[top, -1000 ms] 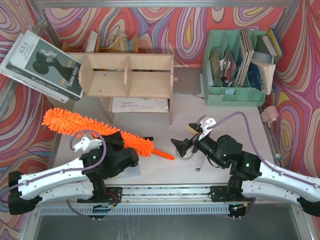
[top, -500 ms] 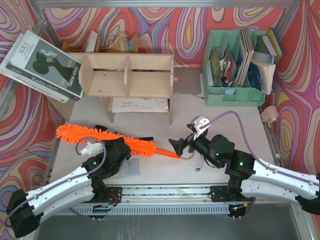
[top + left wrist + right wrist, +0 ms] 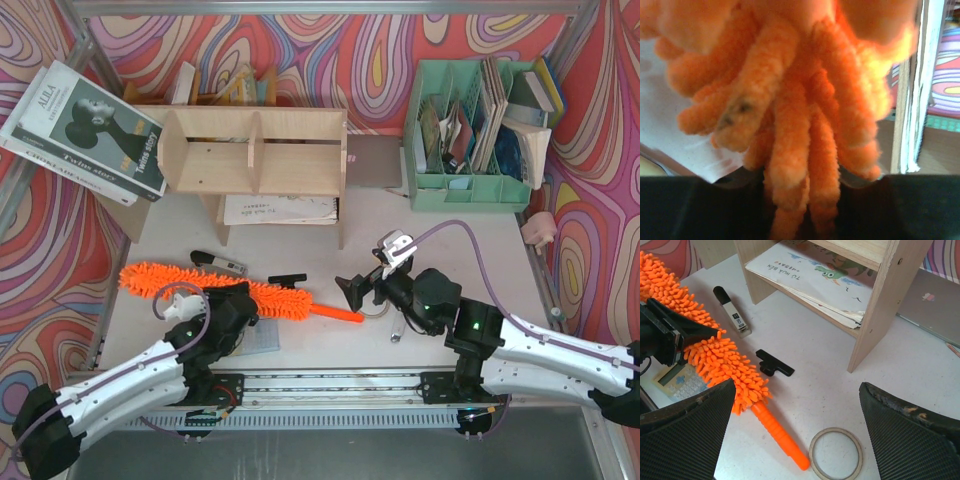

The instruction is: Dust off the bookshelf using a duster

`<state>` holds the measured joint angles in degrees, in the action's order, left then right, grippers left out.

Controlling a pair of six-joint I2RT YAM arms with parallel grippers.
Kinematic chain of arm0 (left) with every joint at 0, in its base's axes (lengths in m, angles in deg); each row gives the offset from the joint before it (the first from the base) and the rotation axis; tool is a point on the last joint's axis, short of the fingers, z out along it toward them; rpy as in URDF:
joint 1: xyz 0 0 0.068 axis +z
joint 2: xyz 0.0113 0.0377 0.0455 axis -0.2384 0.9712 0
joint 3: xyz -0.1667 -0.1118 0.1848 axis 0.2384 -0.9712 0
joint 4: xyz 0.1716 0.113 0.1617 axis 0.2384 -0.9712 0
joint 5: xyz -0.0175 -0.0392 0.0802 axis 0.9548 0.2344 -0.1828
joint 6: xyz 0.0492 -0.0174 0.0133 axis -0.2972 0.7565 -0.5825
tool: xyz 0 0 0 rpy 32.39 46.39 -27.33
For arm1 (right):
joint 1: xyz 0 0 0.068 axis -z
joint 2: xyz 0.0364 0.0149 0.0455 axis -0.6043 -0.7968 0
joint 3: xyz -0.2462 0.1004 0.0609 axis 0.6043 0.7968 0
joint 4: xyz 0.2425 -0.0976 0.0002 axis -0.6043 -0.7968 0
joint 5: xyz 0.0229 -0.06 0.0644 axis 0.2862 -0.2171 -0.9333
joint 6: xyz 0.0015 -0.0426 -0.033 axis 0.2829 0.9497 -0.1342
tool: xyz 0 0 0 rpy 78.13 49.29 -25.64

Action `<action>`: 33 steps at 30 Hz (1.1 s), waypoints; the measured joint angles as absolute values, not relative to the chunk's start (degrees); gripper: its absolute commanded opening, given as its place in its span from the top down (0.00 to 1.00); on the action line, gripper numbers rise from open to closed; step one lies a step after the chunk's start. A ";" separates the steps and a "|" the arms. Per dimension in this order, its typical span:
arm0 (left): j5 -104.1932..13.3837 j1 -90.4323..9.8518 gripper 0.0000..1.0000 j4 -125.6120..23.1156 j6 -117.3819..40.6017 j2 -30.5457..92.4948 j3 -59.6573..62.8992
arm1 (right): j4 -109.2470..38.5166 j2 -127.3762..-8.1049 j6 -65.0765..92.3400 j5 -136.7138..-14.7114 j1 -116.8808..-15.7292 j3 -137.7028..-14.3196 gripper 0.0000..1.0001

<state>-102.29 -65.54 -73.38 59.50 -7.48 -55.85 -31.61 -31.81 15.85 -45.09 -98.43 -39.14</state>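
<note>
The orange fluffy duster (image 3: 205, 287) lies on the table in front of the plywood bookshelf (image 3: 255, 150), its thin handle (image 3: 335, 314) pointing right. My left gripper (image 3: 240, 300) sits over the fluffy part near the handle end. In the left wrist view its strands (image 3: 790, 100) fill the narrow gap of the left gripper (image 3: 800, 200). My right gripper (image 3: 796, 390) hangs open above the table, with the handle (image 3: 780, 435) below, between the fingers and nearer the left one. That view also shows the duster (image 3: 715, 360), the bookshelf leg (image 3: 880, 305) and the left gripper (image 3: 665, 337).
A tape ring (image 3: 836, 454) lies right of the handle tip. A black clip (image 3: 774, 364), a stapler (image 3: 731, 310) and a calculator (image 3: 680, 382) lie near the duster. Papers (image 3: 810, 275) sit under the shelf. A green organizer (image 3: 470, 140) stands back right, books (image 3: 85, 125) lean back left.
The left arm has drawn the duster toward the front and right, and it now lies flatter on the table. The right gripper has stayed over the handle end, still open.
</note>
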 measured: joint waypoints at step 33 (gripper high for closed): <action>-118.74 -65.23 0.02 -97.43 15.59 -8.44 -29.66 | -43.50 -42.17 3.06 -23.67 -92.25 -49.94 0.01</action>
<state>-118.74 -65.23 -97.43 15.59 -8.44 -29.66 -43.50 -42.17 3.06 -23.67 -92.25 -49.94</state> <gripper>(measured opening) 0.983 0.987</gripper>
